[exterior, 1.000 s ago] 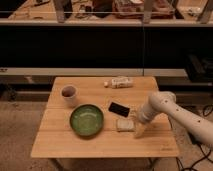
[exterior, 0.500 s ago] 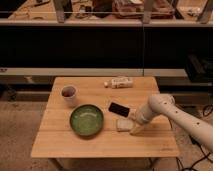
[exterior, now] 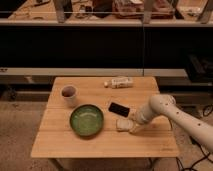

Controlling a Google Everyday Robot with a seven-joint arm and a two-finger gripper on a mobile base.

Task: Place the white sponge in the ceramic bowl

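Observation:
The white sponge lies flat on the wooden table, just right of the ceramic bowl. The bowl is wide, green inside, and holds nothing. My gripper comes in from the right on a white arm and sits low at the sponge's right edge, touching or almost touching it.
A black flat rectangle lies just behind the sponge. A small whitish cup stands at the left rear. A whitish labelled bottle lies on its side at the back. Dark shelving runs behind the table.
The gripper has moved slightly left and down toward the sponge's right edge. The sponge, bowl and other things have not moved.

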